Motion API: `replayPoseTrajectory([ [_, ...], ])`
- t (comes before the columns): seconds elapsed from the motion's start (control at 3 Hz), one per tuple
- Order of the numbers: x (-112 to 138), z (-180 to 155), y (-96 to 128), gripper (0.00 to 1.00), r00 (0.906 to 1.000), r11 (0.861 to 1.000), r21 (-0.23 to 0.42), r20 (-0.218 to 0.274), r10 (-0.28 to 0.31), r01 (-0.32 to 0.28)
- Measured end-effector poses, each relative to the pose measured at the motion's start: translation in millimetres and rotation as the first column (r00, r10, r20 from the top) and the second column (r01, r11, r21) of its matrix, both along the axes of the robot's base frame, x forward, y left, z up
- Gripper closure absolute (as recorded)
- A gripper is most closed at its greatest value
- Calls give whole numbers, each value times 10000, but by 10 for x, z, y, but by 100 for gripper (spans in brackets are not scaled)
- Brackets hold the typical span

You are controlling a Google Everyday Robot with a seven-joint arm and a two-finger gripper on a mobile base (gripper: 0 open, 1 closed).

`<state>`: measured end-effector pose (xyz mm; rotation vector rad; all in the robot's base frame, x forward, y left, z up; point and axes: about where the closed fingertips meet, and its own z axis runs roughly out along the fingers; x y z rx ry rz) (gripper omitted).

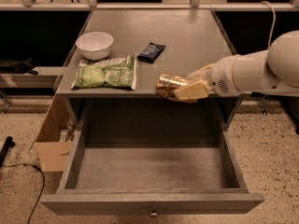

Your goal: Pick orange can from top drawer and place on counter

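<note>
The orange can (168,85) is shiny gold-brown and lies on its side in my gripper (183,88), at the counter's front edge, right of centre. The cream fingers (191,90) are shut on the can's right end. My white arm (254,71) reaches in from the right. The grey counter (187,41) is the cabinet's flat top. The top drawer (149,171) is pulled fully open below it and holds nothing visible; its small metal knob (153,213) shows at the front centre.
On the counter stand a white bowl (94,45), a green snack bag (105,73) and a dark blue snack bar (151,52). An open cardboard box (53,141) sits on the speckled floor at the left. A black cable (28,181) lies on the floor.
</note>
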<state>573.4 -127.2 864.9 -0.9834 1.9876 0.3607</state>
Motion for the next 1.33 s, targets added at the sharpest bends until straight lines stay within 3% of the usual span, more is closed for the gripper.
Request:
replayPoseTrajectory([
  [0.33,225,-227,107,100,9979,9991,26,-490,435,-434],
  [1.33,307,-194,121,100,9966,9990,131,-691,439,-431],
])
